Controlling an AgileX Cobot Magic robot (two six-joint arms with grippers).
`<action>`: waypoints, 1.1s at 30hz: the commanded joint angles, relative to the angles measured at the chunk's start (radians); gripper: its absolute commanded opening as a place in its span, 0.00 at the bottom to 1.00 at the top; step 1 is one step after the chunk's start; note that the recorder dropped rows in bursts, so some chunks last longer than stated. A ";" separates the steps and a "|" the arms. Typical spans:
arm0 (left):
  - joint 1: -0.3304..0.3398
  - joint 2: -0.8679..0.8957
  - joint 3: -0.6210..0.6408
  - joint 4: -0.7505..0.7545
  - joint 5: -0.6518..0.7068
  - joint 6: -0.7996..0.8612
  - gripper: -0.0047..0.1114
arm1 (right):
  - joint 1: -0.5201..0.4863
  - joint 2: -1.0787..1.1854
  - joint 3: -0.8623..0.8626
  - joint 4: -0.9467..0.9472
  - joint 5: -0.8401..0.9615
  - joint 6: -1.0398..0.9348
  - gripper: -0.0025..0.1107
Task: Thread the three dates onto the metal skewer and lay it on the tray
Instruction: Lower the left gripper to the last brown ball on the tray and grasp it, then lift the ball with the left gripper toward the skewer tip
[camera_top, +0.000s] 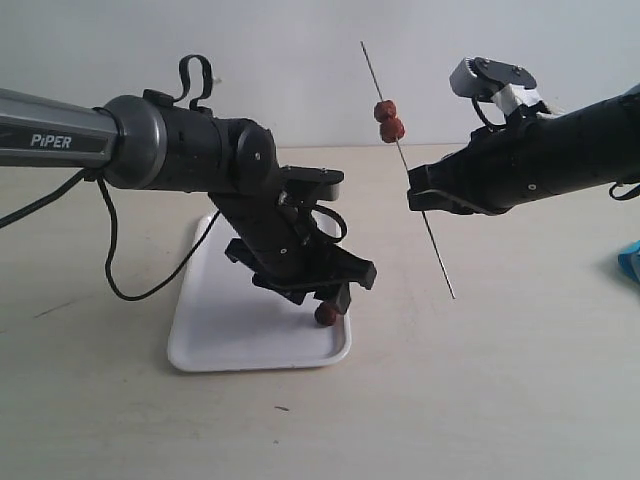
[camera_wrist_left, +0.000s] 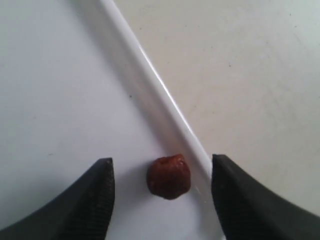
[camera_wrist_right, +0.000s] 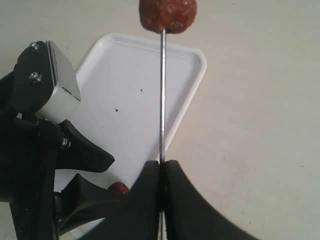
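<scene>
- Arm (camera_top: 60, 135), left: marked "PiPER".
- Skewer (camera_top: 437, 250), one: tilted, in the air right of the tray.
- Tray (camera_top: 230, 340), one: white, on bench (camera_top: 500, 400).
- Dates (camera_top: 389, 120), three: two threaded high on skewer, touching; third date (camera_wrist_left: 169, 177) loose on tray, by its right rim.
- Left pincer (camera_wrist_left: 162, 162): jaws apart, flanking third date.
- Right pincer (camera_wrist_right: 162, 172): clamped on skewer.
</scene>
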 joint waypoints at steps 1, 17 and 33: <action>-0.001 0.000 -0.007 0.033 0.025 -0.048 0.53 | -0.007 -0.010 -0.007 -0.002 -0.002 -0.002 0.02; -0.001 0.002 -0.007 0.004 0.023 -0.073 0.53 | -0.007 -0.010 -0.007 -0.002 0.002 -0.001 0.02; -0.001 0.040 -0.007 -0.012 0.001 -0.073 0.50 | -0.007 -0.010 -0.007 -0.002 0.003 -0.001 0.02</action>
